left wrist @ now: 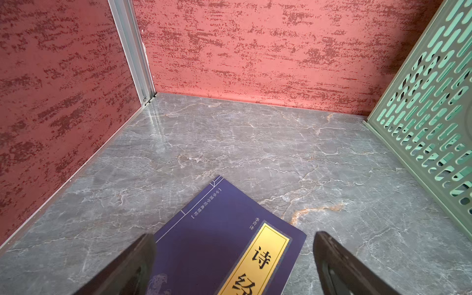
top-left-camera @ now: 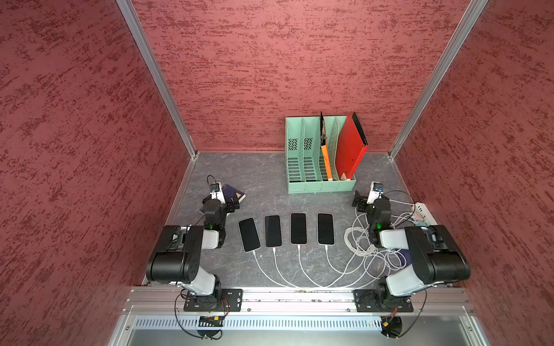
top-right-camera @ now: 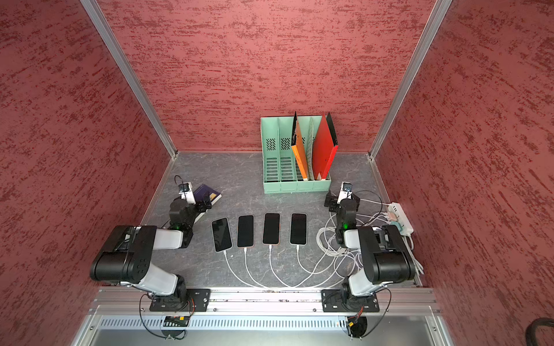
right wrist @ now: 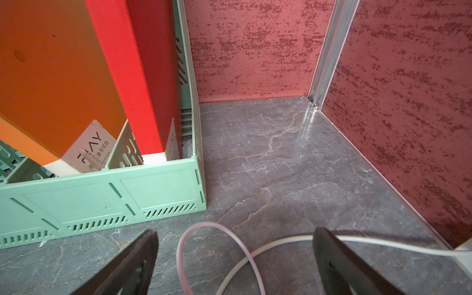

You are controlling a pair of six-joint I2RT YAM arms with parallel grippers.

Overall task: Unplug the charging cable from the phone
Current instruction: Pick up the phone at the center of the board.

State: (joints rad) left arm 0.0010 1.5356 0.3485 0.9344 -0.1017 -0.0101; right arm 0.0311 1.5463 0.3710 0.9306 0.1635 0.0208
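Left gripper [top-left-camera: 232, 206], seen in a top view, hangs with its jaws spread wide over a dark blue book [top-left-camera: 235, 193] at the left side of the grey marbled table [top-left-camera: 269, 185]. Right gripper [top-left-camera: 359, 200] hangs equally agape near the front right corner of the green file rack [top-left-camera: 320, 186]. Neither holds anything.

Four phones [top-left-camera: 273, 231] lie face up in a row between the two arms. Each has a white charging cable [top-left-camera: 274, 254] plugged into its near end. These cables sweep rightward into a tangle beside the right arm, near a white power strip [top-left-camera: 424, 213] by the right wall.

In both top views the rack carries an orange folder [top-right-camera: 300, 163] and a red folder [top-right-camera: 323, 149] in its right-hand compartments.

Left wrist view: two dark fingers [left wrist: 138, 263] stand well apart above the book [left wrist: 204, 242], whose cover bears a yellow title label. The rack's perforated side [left wrist: 429, 115] is close by.

Right wrist view: the fingers [right wrist: 138, 260] stand well apart above the table. A pale pink cable loop [right wrist: 204, 224] and a white cable [right wrist: 281, 241] lie on the surface between them; contact cannot be told. The rack [right wrist: 102, 194] stands just beyond, with both folders leaning inside.
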